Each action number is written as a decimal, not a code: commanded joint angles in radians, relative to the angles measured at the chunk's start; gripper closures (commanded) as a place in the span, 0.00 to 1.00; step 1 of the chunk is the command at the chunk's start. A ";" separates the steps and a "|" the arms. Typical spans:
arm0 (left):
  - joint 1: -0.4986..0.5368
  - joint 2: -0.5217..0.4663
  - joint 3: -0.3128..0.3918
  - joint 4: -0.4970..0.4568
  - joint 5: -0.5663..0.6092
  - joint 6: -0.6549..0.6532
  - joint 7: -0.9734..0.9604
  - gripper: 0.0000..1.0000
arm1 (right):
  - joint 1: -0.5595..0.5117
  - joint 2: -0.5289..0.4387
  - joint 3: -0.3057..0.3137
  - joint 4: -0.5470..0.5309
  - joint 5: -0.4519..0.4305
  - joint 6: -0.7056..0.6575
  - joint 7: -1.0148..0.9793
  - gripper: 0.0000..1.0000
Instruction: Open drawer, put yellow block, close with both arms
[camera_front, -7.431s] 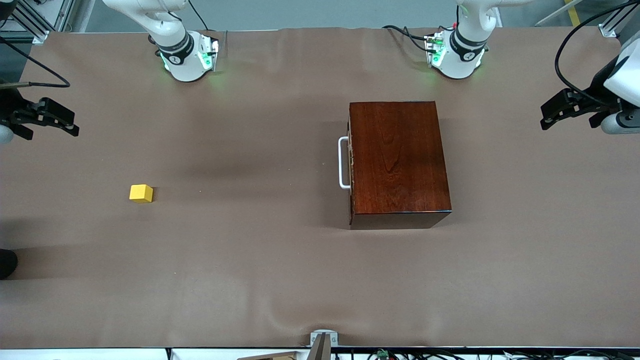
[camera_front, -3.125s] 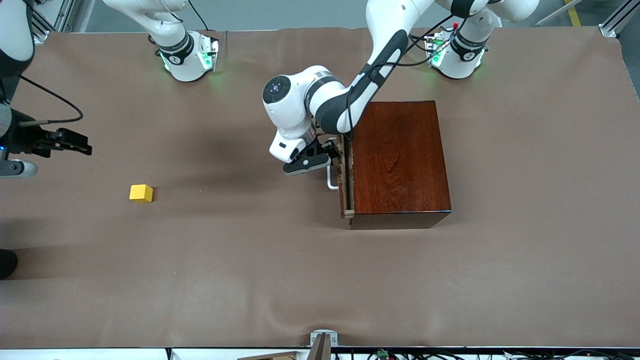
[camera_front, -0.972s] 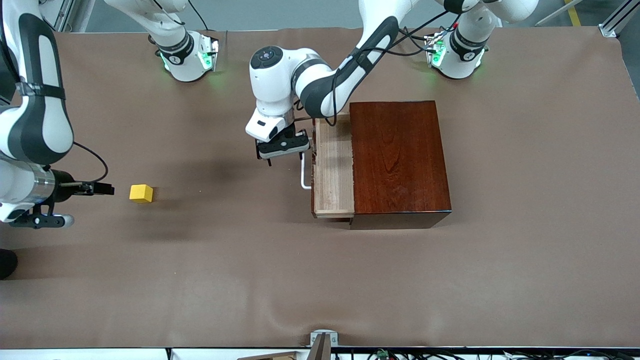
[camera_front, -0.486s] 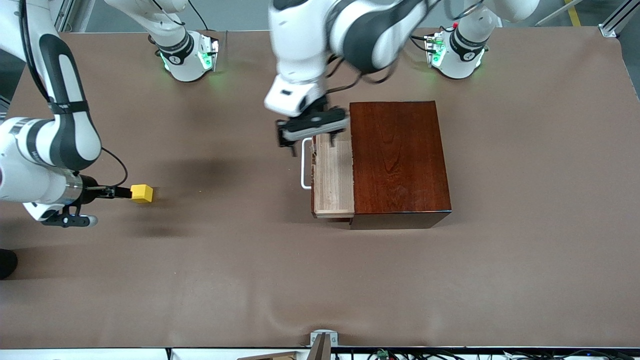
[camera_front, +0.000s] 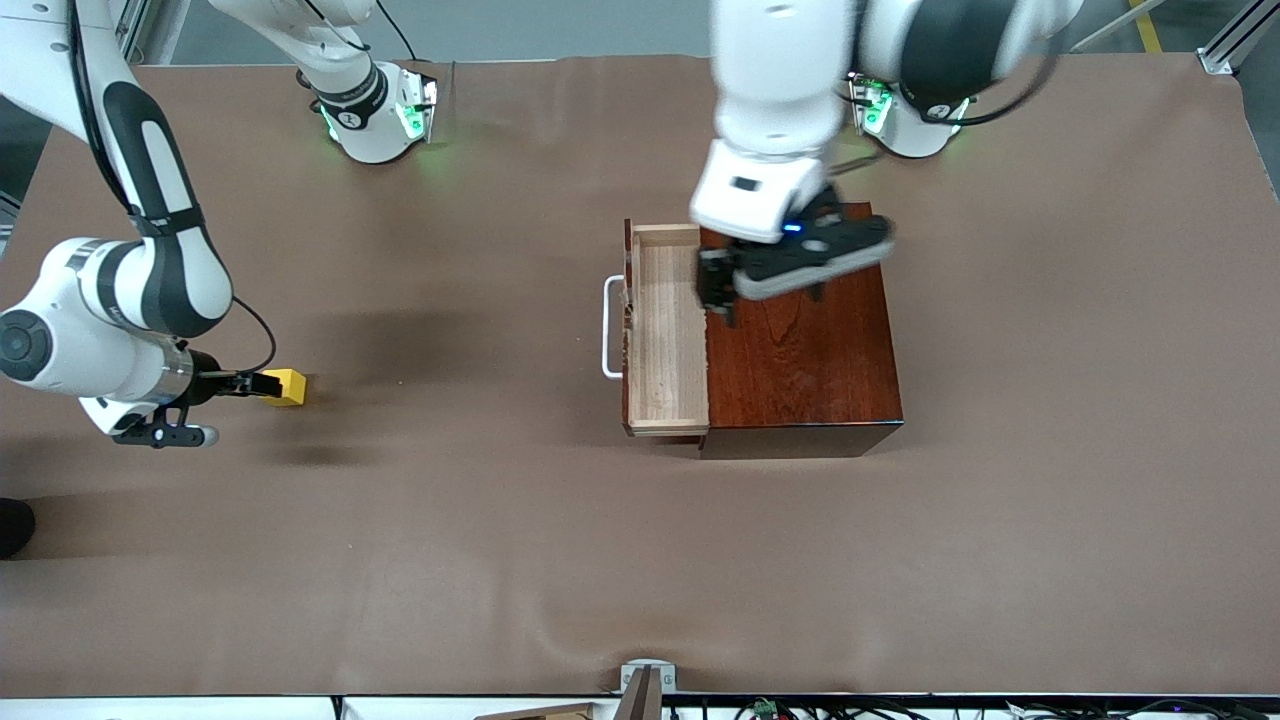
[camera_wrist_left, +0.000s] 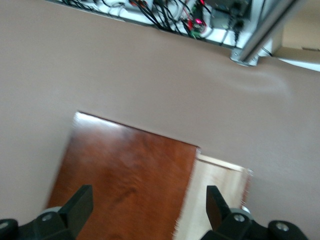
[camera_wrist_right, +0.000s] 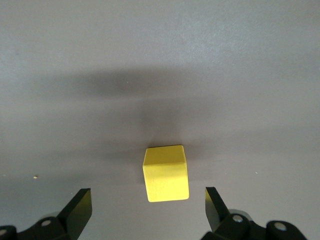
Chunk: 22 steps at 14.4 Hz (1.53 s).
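The drawer (camera_front: 665, 330) stands pulled out of the dark wooden box (camera_front: 810, 370); its pale tray shows bare and its white handle (camera_front: 608, 327) faces the right arm's end. The box (camera_wrist_left: 125, 175) and the tray (camera_wrist_left: 215, 200) lie below in the left wrist view. My left gripper (camera_front: 770, 285) (camera_wrist_left: 148, 205) hangs open over the box top beside the tray, holding nothing. The yellow block (camera_front: 289, 387) (camera_wrist_right: 166, 173) sits on the table toward the right arm's end. My right gripper (camera_front: 258, 384) (camera_wrist_right: 147, 205) is low and open, its fingertips still well above the block.
A brown cover spans the table. The arm bases (camera_front: 380, 115) (camera_front: 910, 110) stand along the edge farthest from the front camera. A metal bracket (camera_front: 648, 678) sits at the nearest edge. Cables and a frame post (camera_wrist_left: 260, 35) line that edge.
My left gripper has let go of the handle, risen and swung from the drawer's front to above the box. My right gripper has closed in on the yellow block. The drawer stays pulled out.
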<state>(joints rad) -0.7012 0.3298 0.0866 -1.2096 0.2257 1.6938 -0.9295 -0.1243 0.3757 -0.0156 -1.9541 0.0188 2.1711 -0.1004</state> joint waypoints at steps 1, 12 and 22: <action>0.101 -0.080 -0.015 -0.042 -0.028 -0.054 0.061 0.00 | -0.017 -0.008 0.013 -0.045 0.016 0.052 -0.005 0.00; 0.422 -0.198 -0.016 -0.107 -0.131 -0.213 0.533 0.00 | -0.037 0.032 0.013 -0.158 0.015 0.272 -0.010 0.00; 0.503 -0.267 -0.011 -0.114 -0.134 -0.302 0.741 0.00 | -0.043 0.035 0.016 -0.187 0.016 0.303 0.001 1.00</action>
<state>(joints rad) -0.2339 0.1207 0.0824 -1.2908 0.1101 1.4090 -0.2578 -0.1445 0.4276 -0.0190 -2.1238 0.0190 2.4670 -0.1001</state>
